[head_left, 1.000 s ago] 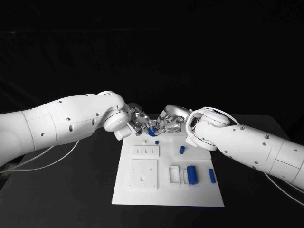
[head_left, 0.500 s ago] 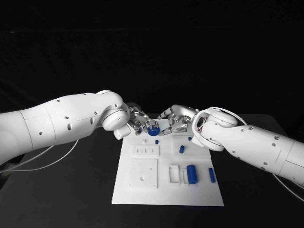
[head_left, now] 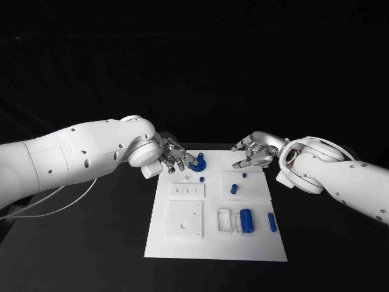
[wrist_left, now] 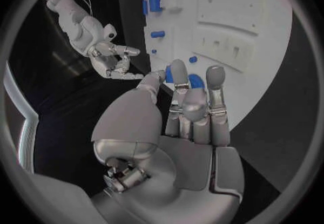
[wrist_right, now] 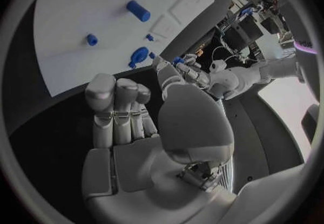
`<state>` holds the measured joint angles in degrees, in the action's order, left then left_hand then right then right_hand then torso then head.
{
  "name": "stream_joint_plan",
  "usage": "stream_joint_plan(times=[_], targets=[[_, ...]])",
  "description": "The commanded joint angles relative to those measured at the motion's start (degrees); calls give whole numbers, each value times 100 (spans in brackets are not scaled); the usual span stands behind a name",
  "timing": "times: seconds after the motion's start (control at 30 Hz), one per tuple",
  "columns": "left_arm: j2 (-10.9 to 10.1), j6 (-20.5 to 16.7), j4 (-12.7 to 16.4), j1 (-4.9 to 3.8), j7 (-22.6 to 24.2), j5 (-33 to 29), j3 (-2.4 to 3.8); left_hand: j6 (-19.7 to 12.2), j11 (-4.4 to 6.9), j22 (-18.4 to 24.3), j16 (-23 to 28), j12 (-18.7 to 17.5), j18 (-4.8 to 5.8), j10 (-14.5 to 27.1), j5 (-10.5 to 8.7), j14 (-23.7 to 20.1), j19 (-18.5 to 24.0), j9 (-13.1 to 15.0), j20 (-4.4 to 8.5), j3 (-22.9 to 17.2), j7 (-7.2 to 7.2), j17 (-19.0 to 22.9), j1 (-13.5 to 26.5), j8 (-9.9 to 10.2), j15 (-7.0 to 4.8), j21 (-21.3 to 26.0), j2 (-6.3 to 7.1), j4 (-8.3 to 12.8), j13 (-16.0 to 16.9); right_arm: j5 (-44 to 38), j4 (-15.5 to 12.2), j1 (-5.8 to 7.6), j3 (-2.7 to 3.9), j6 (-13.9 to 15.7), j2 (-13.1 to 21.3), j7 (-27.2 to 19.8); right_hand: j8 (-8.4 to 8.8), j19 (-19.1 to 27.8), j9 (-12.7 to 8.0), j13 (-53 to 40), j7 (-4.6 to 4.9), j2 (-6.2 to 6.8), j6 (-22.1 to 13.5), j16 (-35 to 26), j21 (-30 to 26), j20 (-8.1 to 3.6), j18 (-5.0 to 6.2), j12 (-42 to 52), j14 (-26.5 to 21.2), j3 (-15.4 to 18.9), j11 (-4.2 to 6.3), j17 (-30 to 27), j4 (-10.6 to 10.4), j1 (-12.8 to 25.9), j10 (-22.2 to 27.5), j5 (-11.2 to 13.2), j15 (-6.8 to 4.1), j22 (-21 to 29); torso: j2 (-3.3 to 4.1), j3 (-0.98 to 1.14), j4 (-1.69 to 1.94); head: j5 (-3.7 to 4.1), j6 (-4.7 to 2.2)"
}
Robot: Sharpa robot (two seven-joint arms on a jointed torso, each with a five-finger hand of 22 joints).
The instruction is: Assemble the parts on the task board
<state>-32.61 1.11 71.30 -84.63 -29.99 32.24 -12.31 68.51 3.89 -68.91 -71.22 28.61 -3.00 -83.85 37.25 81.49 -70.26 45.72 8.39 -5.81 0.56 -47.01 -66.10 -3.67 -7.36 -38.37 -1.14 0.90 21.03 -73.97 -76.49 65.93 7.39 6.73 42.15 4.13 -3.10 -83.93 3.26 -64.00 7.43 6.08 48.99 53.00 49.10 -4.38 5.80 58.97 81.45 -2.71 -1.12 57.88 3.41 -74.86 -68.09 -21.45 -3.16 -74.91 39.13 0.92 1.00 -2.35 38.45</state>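
This is a robotics laboratory or test room. A black table (head_left: 115,231) stands before a fully black backdrop (head_left: 194,61), with a white task board (head_left: 216,243) laid in the middle of the table, as for a bench trial. In the right wrist view, toward 1 o'clock, there is a cluttered area with equipment stands and cables (wrist_right: 251,21), and loose white cables (head_left: 50,207) hang beside the arm.

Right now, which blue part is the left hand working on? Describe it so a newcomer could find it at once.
Start at the white task board in the middle of the black table and go to its far edge. There the left hand touches a blue part with its fingertips. It is the rounded, chunkiest piece farthest from the robot, unlike the slim blue cylinders lying nearer.
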Motion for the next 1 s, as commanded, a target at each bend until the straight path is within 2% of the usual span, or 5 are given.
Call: stream_joint_plan(times=[0.03,0.17,0.33,0.77,1.0], targets=[[6,-27,23,42,-135,390,-41,139,34,-12,-28,29,75,-290,25,41,-55,938,6,-704,-116,-9,6,-20,-11,20,-55,758,-12,519,64,0,53,662,51,-300,-38,-351,40,217,-46,-140,729,1,6,-18,49,-168,49,-33,58,-13,75,143,-13,-200,-52,-584,-3,3,6,4,20],[30,-219,25,124,-181,675,-104,155,33,-25,-30,50,75,-291,61,53,-70,948,7,-704,-120,-18,16,-23,-12,29,-52,770,-17,946,254,13,179,1572,103,-394,-49,-364,48,480,-88,-121,847,25,142,-61,29,-277,142,-113,91,21,-26,331,-85,-89,-82,-584,3,-7,19,24,40],[76,-395,15,238,-215,853,-128,177,31,-47,-39,86,75,-293,133,70,-90,970,6,-707,-124,-39,37,-24,-11,41,-40,783,-27,1374,529,49,275,1987,55,-538,-49,-356,48,629,-89,-175,846,-68,62,-66,29,-334,139,1,95,-38,10,347,-41,-224,-83,-550,11,-9,16,20,86],[165,-549,37,419,-211,1149,-139,204,32,-121,-55,145,76,-293,243,77,-119,1061,7,-727,-134,-67,90,-26,-14,88,-18,805,-59,1604,820,106,376,2224,-108,-662,-49,-351,48,704,-86,-202,834,-129,-9,-62,34,-362,126,67,93,-74,72,349,-3,-312,-80,-532,16,-8,29,52,204],[219,-530,6,467,-219,1177,-139,219,33,-170,-55,159,76,-292,294,77,-135,1182,6,-744,-144,-66,118,-28,-15,136,-8,795,-78,1570,867,128,396,2237,-178,-629,-49,-351,48,750,-84,-261,840,-144,-27,-58,29,-364,113,192,90,-66,351,303,21,-223,-75,-542,11,-8,14,13,233]])
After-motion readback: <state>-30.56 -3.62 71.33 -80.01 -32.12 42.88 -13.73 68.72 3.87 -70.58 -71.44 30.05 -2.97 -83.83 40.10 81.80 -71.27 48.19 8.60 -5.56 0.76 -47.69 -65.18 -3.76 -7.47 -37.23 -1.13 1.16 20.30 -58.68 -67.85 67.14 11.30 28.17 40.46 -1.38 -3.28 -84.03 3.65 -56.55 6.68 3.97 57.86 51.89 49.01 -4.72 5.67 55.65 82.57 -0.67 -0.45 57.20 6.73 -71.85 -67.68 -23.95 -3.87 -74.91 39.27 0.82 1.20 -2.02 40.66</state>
